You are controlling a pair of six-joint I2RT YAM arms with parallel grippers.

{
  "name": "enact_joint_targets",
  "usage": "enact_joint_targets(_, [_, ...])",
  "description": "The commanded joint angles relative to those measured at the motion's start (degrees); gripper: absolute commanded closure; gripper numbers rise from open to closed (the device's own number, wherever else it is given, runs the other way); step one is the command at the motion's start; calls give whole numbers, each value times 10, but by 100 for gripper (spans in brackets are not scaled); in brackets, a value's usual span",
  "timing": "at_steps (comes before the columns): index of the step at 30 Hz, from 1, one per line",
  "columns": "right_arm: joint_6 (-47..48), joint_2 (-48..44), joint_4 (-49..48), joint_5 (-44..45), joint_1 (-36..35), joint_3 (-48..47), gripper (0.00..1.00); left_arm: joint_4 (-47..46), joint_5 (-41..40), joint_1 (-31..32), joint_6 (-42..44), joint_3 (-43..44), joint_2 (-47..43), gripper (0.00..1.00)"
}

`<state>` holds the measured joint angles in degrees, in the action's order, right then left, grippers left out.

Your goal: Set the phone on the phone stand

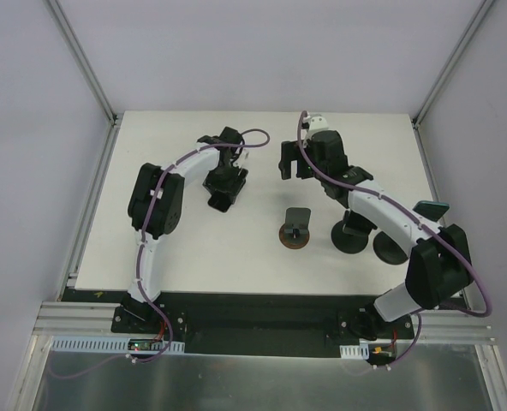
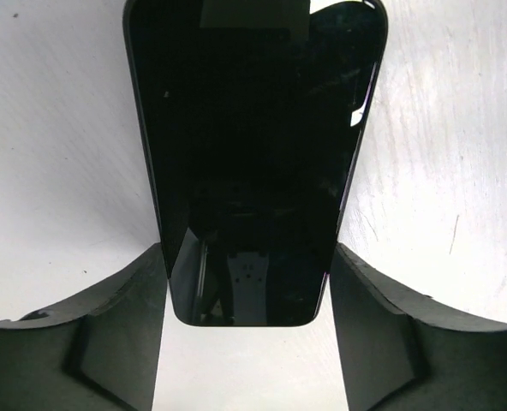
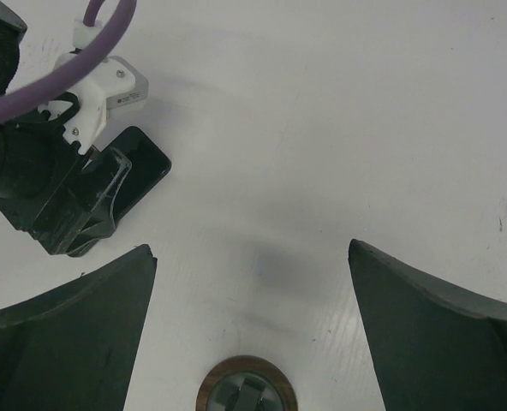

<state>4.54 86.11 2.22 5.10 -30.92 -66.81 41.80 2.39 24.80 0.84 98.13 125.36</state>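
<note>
Black glass first: over on the left, the phone [image 2: 253,145] has its lower end between the fingers [image 2: 108,317] of the left gripper [image 1: 223,181]. They press against its two long edges, low over the white table [image 1: 185,257]. I can't tell whether it is off the surface or lying flat on it.

To the right, apart from the phone, the phone stand [image 1: 296,226] sits on its round brownish foot with nothing on its small dark cradle. Further right, the right gripper [image 3: 252,248] hangs above the table with its fingers spread wide and nothing between them.

My worry is the hold. The fingers have only the slick bottom end of the phone, so most of its length reaches out past them. I'd expect it to droop or slide out on the carry. The stand looks small and light too. A phone set down off-centre or pushed in hard could tip it or shove it across the table.
</note>
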Motion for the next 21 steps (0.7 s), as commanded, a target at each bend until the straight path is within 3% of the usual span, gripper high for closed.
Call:
enact_joint_targets(1, [-3,20,-3,-4,-3,-52,3,25,19,5,0,-43,20,46])
enact_joint_targets(5, [-30,40,0,-18,-3,-71,3,-9,24,5,-8,-88,-18,69])
enact_joint_targets(6, [-35,42,1,-19,-4,-71,3,-18,24,5,-7,-98,-26,86])
enact_joint_targets(9, [-44,47,1,-18,-3,-74,3,-51,16,5,-21,-138,-63,100])
enact_joint_targets(21, [-139,57,-2,-19,-4,-61,2,-268,56,4,-90,-341,-256,100])
